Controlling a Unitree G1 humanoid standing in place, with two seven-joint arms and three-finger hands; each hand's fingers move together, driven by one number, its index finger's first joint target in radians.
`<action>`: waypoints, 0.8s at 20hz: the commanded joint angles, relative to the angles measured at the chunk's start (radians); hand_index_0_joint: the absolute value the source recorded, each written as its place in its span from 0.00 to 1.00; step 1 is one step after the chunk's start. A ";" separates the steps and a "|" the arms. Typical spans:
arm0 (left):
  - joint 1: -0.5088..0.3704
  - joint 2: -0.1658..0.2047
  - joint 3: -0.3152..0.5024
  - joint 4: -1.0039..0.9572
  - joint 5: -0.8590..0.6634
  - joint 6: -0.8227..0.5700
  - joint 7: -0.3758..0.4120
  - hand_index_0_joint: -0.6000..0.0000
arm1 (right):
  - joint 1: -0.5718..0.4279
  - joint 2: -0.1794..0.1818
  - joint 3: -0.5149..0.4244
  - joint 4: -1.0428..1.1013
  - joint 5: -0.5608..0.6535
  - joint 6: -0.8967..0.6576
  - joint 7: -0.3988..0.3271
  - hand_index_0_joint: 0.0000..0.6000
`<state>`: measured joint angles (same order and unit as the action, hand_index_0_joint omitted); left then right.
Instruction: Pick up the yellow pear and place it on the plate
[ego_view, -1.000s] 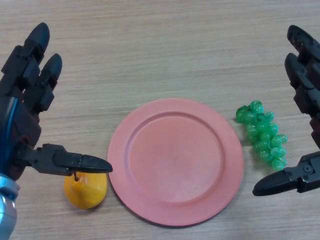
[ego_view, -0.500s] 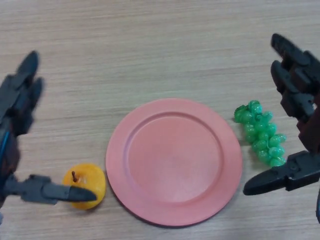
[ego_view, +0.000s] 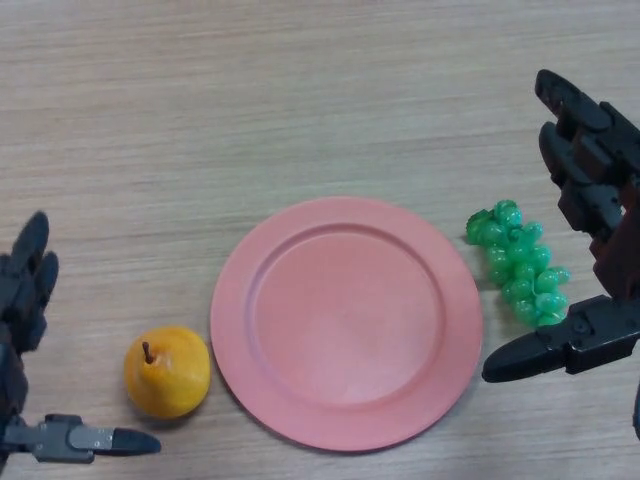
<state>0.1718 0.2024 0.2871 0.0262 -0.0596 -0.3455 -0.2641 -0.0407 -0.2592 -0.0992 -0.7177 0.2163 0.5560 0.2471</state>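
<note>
The yellow pear (ego_view: 167, 371) stands on the wooden table, just left of the pink plate (ego_view: 346, 320), which holds nothing. My left hand (ego_view: 22, 310) is open at the lower left edge, its thumb reaching toward the pear from below and left without touching it. At the right edge, my right hand (ego_view: 598, 190) is open and idle, with its thumb near the plate's right rim.
A bunch of green grapes (ego_view: 519, 264) lies on the table between the plate and my right hand. The wooden table (ego_view: 300, 100) stretches bare behind the plate.
My left hand has come down and to the left, beside the pear, which now shows in full. The right hand shifted slightly left.
</note>
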 joint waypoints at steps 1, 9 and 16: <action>-0.036 0.053 -0.003 0.040 -0.009 -0.216 0.050 1.00 | -0.037 -0.023 -0.030 -0.053 0.031 -0.128 0.008 0.00; -0.126 0.073 -0.123 0.353 0.045 -0.351 0.178 1.00 | -0.025 -0.026 -0.054 -0.075 0.076 -0.107 0.011 0.00; -0.153 0.049 -0.198 0.436 0.061 -0.400 0.170 0.00 | -0.020 -0.035 -0.081 -0.112 0.068 -0.081 0.008 0.00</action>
<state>0.0376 0.2250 0.0651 0.4962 -0.0175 -0.5992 -0.1019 -0.0385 -0.2691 -0.1072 -0.7674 0.2438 0.5581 0.2568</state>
